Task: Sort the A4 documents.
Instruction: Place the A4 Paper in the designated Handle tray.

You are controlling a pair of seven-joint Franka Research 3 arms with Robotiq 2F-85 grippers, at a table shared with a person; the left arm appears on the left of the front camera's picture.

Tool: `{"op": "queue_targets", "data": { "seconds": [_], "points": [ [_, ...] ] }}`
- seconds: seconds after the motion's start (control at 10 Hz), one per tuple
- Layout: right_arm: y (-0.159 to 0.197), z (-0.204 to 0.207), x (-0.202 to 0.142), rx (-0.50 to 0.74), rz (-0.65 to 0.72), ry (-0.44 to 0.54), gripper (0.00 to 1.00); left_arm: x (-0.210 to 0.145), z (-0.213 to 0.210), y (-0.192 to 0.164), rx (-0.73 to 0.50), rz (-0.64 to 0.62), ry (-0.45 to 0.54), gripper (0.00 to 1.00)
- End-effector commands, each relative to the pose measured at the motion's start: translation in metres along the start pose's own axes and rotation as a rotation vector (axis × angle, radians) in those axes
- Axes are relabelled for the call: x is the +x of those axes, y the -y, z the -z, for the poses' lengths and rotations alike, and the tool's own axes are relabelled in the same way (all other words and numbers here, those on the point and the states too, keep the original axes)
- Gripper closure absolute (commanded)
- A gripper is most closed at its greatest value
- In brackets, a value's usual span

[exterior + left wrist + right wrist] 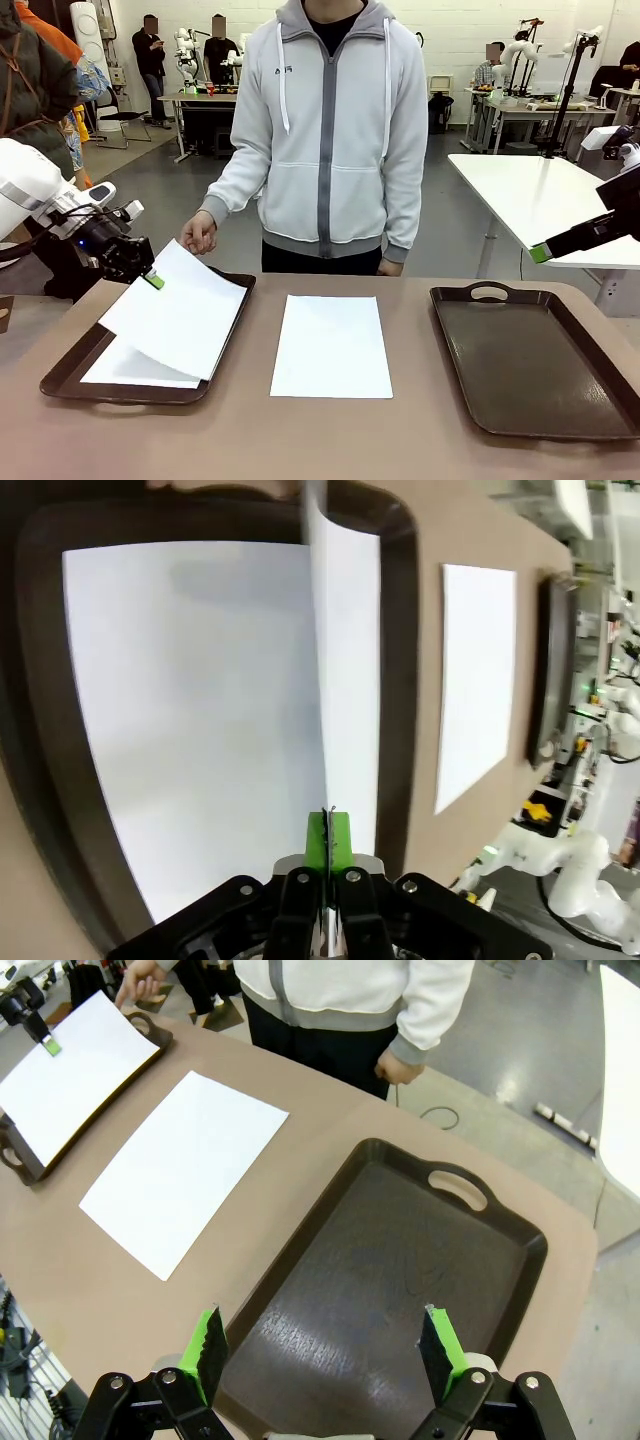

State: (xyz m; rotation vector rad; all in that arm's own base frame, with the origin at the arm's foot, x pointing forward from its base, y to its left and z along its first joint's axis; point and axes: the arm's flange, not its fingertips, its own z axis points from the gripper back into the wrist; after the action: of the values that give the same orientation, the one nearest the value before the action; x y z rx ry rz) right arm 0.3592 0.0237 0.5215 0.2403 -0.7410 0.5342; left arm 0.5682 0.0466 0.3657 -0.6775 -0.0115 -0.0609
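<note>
Three A4 documents [332, 345] are in sight. The left gripper [150, 280] is clenched on the edge of the lifted sheet [185, 305], holding it tilted above the left tray [70, 375]. A second sheet [130, 368] lies flat in that tray, and the third sheet [185, 1175] lies on the table [320, 440] between the trays. The right gripper [325, 1335] is raised near the right tray [530, 360] — jaws spread wide, grasping nothing.

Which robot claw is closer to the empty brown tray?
Right. The right gripper hangs above the empty tray; the left gripper holds a sheet over the other tray.
</note>
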Motion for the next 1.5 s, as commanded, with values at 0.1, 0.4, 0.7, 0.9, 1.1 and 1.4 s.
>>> {"op": "queue_targets", "data": {
  "seconds": [0.1, 0.4, 0.7, 0.9, 1.1, 1.4],
  "points": [
    [0.0, 0.001, 0.0, 0.006, 0.0, -0.001, 0.0, 0.007, 0.017, -0.007, 0.108, -0.053, -0.055, 0.99],
    [0.0, 0.001, 0.0, 0.006, 0.0, -0.001, 0.0, 0.004, 0.026, -0.016, 0.161, -0.076, -0.045, 0.99],
    [0.0, 0.001, 0.0, 0.006, 0.0, -0.001, 0.0, -0.001, 0.028, -0.02, 0.249, -0.099, -0.028, 0.82],
    [0.0, 0.001, 0.0, 0.006, 0.0, -0.001, 0.0, -0.004, 0.025, -0.021, 0.255, -0.101, -0.024, 0.63],
    [0.0, 0.001, 0.0, 0.006, 0.0, -0.001, 0.0, -0.008, 0.022, -0.023, 0.275, -0.107, -0.006, 0.43],
    [0.0, 0.001, 0.0, 0.006, 0.0, -0.001, 0.0, -0.01, 0.012, -0.021, 0.309, -0.107, 0.014, 0.19]
  ]
}}
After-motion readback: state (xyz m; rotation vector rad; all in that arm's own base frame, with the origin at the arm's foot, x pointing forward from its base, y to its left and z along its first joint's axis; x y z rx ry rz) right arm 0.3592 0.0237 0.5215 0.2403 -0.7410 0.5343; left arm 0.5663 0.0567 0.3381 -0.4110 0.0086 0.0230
